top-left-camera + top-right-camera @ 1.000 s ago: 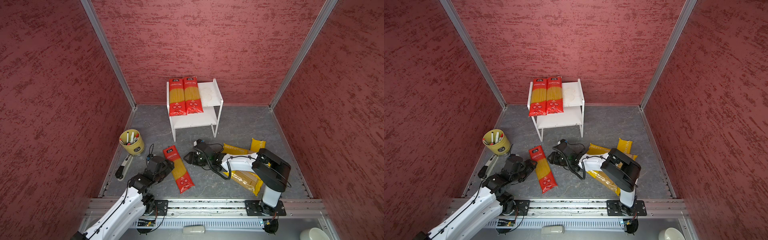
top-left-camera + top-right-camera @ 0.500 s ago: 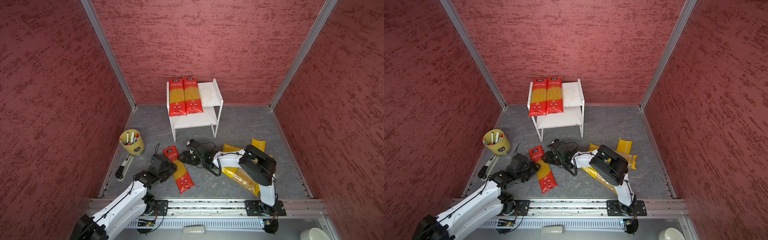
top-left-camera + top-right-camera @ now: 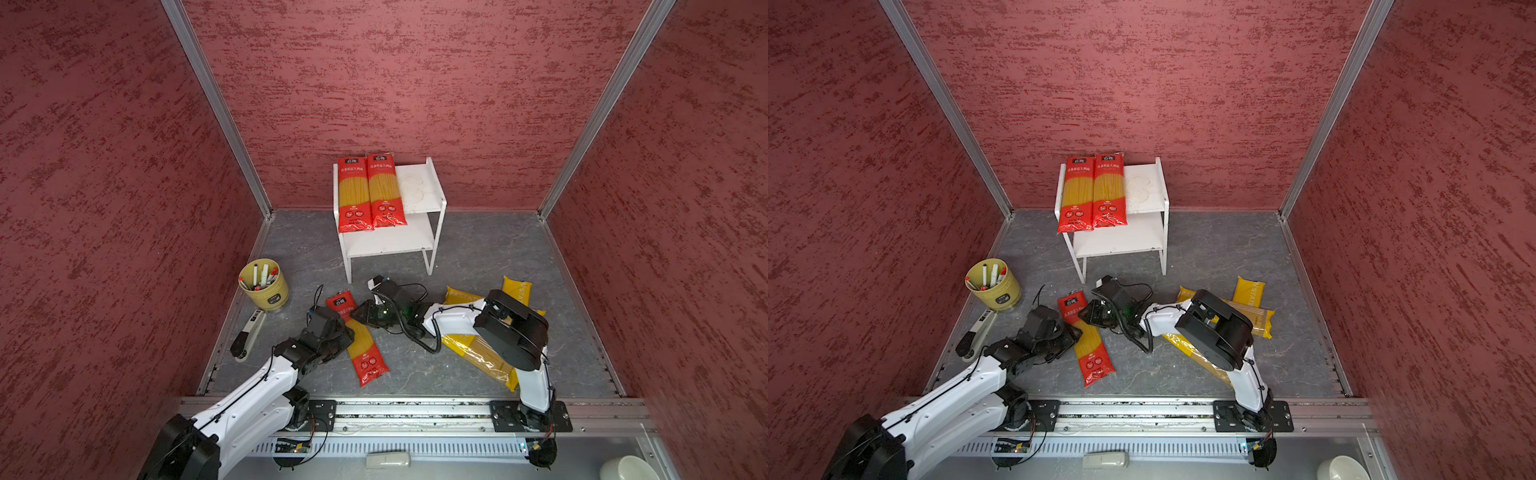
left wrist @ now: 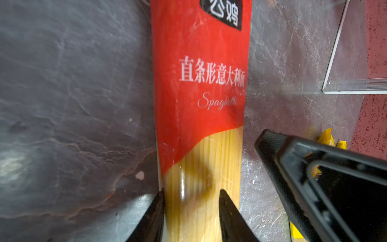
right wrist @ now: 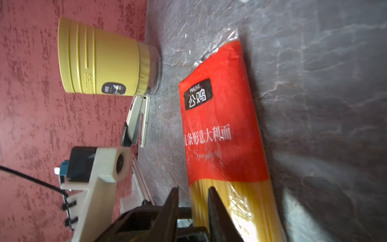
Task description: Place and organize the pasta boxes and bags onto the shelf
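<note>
The red pack [image 3: 365,353] is seen flat on the table [image 3: 478,249], slanted, and is met from both long sides by the jaws. The left gripper [image 4: 191,209] is held at the pack's left edge. Its jaws are closed on the clear middle, with one finger [image 4: 156,213] pressed to the edge and the other laid on the film over the strands. The right gripper [image 5: 192,201] is set at the opposite edge, a little nearer the pack's far end. Its jaws are held narrowly apart, with one finger [image 5: 215,211] seen on the pack and the other just off its edge, so whether the pack is clamped there cannot be told. Beyond both jaws, by the back wall and well apart from them, the shelf [image 3: 390,243] is seen. A second red pack [image 3: 354,193] and a third red pack [image 3: 384,189] are laid side by side on the left of its top board, with their near ends overhanging. To the right of the right jaws, partly under the right arm, yellow packs [image 3: 482,359] are spread on the table. To the left of the left jaws a cup [image 3: 272,297] of markers is stood, and a stapler [image 3: 247,338] is laid just beside it.
</note>
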Action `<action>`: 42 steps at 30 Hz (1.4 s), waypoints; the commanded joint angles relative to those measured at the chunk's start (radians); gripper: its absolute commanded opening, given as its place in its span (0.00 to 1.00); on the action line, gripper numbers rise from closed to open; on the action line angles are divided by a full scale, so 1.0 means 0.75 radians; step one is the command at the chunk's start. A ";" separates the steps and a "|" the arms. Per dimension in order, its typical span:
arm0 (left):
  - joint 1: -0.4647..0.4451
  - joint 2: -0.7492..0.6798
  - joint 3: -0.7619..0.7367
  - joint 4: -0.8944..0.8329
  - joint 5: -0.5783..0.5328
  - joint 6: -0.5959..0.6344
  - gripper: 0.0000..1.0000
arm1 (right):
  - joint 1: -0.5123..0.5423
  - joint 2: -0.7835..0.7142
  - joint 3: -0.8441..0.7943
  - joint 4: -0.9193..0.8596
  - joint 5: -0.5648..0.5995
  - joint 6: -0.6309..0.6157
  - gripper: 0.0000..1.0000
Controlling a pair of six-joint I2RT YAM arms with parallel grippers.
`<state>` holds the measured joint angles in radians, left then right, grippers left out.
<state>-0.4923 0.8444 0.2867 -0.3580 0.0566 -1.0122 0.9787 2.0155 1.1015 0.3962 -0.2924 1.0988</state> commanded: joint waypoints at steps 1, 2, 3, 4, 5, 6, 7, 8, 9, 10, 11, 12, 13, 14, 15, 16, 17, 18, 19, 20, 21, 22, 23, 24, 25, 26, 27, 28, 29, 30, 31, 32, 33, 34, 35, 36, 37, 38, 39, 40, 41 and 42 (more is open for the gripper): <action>-0.030 0.004 0.053 0.062 0.017 0.034 0.42 | 0.005 -0.064 -0.049 0.051 0.024 0.025 0.18; -0.037 0.017 0.065 0.075 0.018 0.040 0.42 | 0.003 -0.075 -0.072 0.064 0.031 0.032 0.15; -0.042 0.037 0.078 0.085 0.019 0.043 0.42 | -0.001 -0.090 -0.096 0.079 0.041 0.043 0.12; -0.049 0.055 0.095 0.100 0.026 0.048 0.42 | -0.006 -0.104 -0.120 0.092 0.047 0.052 0.11; -0.062 0.082 0.109 0.120 0.031 0.052 0.43 | -0.012 -0.119 -0.146 0.103 0.055 0.060 0.10; -0.082 0.104 0.122 0.134 0.031 0.055 0.43 | -0.016 -0.139 -0.176 0.111 0.064 0.068 0.09; -0.096 0.125 0.133 0.147 0.033 0.057 0.43 | -0.022 -0.157 -0.198 0.112 0.071 0.074 0.08; -0.115 0.141 0.140 0.159 0.033 0.061 0.44 | -0.027 -0.179 -0.225 0.109 0.082 0.082 0.07; -0.127 0.152 0.144 0.164 0.034 0.060 0.44 | -0.030 -0.199 -0.251 0.111 0.092 0.088 0.06; -0.132 0.153 0.147 0.158 0.037 0.064 0.44 | -0.034 -0.217 -0.276 0.112 0.102 0.096 0.06; -0.133 0.145 0.147 0.145 0.039 0.072 0.44 | -0.037 -0.239 -0.305 0.111 0.114 0.107 0.05; -0.132 0.130 0.146 0.116 0.030 0.078 0.44 | -0.041 -0.261 -0.335 0.115 0.124 0.124 0.04; -0.126 0.111 0.143 0.094 0.018 0.086 0.45 | -0.041 -0.276 -0.358 0.123 0.134 0.133 0.05; -0.115 0.082 0.133 0.068 0.011 0.091 0.45 | -0.041 -0.290 -0.379 0.135 0.139 0.138 0.07; -0.095 0.053 0.120 0.045 0.010 0.092 0.46 | -0.046 -0.297 -0.389 0.134 0.137 0.132 0.10; -0.077 0.031 0.107 0.028 0.013 0.090 0.47 | -0.055 -0.298 -0.391 0.119 0.132 0.115 0.14; -0.058 0.003 0.093 0.014 0.020 0.082 0.48 | -0.066 -0.297 -0.381 0.085 0.131 0.087 0.19; -0.046 -0.021 0.080 0.004 0.025 0.073 0.49 | -0.080 -0.286 -0.366 0.033 0.124 0.057 0.23; -0.043 -0.040 0.074 -0.005 0.025 0.065 0.50 | -0.095 -0.276 -0.346 -0.012 0.109 0.032 0.26; -0.045 -0.060 0.069 -0.015 0.020 0.057 0.53 | -0.112 -0.261 -0.321 -0.055 0.089 0.005 0.30; -0.046 -0.074 0.066 -0.024 0.015 0.052 0.55 | -0.119 -0.250 -0.306 -0.081 0.080 -0.011 0.32; -0.047 -0.085 0.064 -0.037 0.008 0.049 0.58 | -0.122 -0.238 -0.288 -0.105 0.075 -0.037 0.35; -0.049 -0.094 0.062 -0.045 0.001 0.050 0.60 | -0.121 -0.221 -0.265 -0.137 0.068 -0.056 0.37; -0.051 -0.097 0.059 -0.049 -0.005 0.050 0.62 | -0.121 -0.203 -0.244 -0.166 0.060 -0.064 0.40; -0.050 -0.094 0.052 -0.050 -0.014 0.049 0.64 | -0.119 -0.186 -0.227 -0.175 0.051 -0.067 0.41; -0.049 -0.083 0.048 -0.050 -0.020 0.047 0.66 | -0.119 -0.167 -0.217 -0.164 0.042 -0.057 0.43; -0.047 -0.071 0.047 -0.046 -0.023 0.046 0.67 | -0.119 -0.155 -0.210 -0.153 0.032 -0.043 0.43; -0.047 -0.054 0.047 -0.038 -0.019 0.047 0.68 | -0.118 -0.139 -0.202 -0.139 0.021 -0.022 0.44; -0.047 -0.037 0.048 -0.030 -0.017 0.043 0.68 | -0.113 -0.128 -0.199 -0.118 0.012 -0.004 0.44; -0.049 -0.027 0.049 -0.025 -0.017 0.041 0.68 | -0.108 -0.123 -0.202 -0.095 0.008 0.012 0.44; -0.049 -0.024 0.048 -0.018 -0.019 0.039 0.68 | -0.099 -0.117 -0.207 -0.063 0.002 0.032 0.44; -0.049 -0.028 0.045 -0.014 -0.022 0.032 0.68 | -0.089 -0.113 -0.211 -0.039 -0.011 0.049 0.44; -0.047 -0.033 0.040 -0.015 -0.029 0.030 0.68 | -0.083 -0.110 -0.211 -0.027 -0.021 0.061 0.44; -0.046 -0.043 0.040 -0.018 -0.036 0.029 0.68 | -0.075 -0.105 -0.215 -0.013 -0.039 0.074 0.44; -0.041 -0.051 0.039 -0.023 -0.043 0.030 0.68 | -0.067 -0.102 -0.214 -0.001 -0.063 0.081 0.44; -0.038 -0.055 0.038 -0.025 -0.043 0.030 0.68 | -0.061 -0.100 -0.205 -0.007 -0.093 0.080 0.44; -0.031 -0.060 0.037 -0.026 -0.041 0.032 0.68 | -0.056 -0.098 -0.189 -0.024 -0.129 0.071 0.44; -0.025 -0.060 0.038 -0.024 -0.037 0.034 0.68 | -0.054 -0.102 -0.178 -0.039 -0.155 0.060 0.44; -0.019 -0.059 0.037 -0.024 -0.035 0.037 0.68 | -0.049 -0.109 -0.169 -0.044 -0.182 0.051 0.44; -0.015 -0.058 0.037 -0.024 -0.031 0.038 0.68 | -0.048 -0.119 -0.170 -0.043 -0.200 0.042 0.45; -0.011 -0.058 0.035 -0.023 -0.031 0.038 0.68 | -0.048 -0.134 -0.170 -0.050 -0.206 0.035 0.45; -0.007 -0.053 0.037 -0.021 -0.029 0.040 0.68 | -0.051 -0.152 -0.170 -0.077 -0.189 0.014 0.47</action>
<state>-0.5079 0.8078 0.3256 -0.3771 0.0452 -0.9829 0.9314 1.9324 0.9493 0.3454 -0.3820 1.1202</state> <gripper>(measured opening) 0.680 0.462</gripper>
